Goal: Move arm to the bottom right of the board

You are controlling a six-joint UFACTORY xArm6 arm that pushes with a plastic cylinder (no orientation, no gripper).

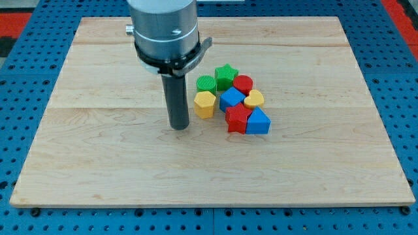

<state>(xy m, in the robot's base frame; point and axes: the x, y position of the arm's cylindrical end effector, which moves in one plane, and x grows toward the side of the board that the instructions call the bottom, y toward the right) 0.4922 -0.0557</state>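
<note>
My tip (179,126) rests on the wooden board (98,156), a little left of the board's middle. A tight cluster of blocks lies just to its right. The yellow hexagon (204,104) is nearest, about a block's width from the rod. Behind it are a green round block (206,84) and a green star (226,76). Further right are a red round block (243,84), a blue block (230,99), a yellow heart-like block (254,99), a red block (237,119) and a blue block (258,121).
The arm's grey cylindrical body (163,29) rises over the top centre of the board. A blue pegboard surface (401,78) surrounds the board. The board's bottom right corner (408,202) lies far from the tip.
</note>
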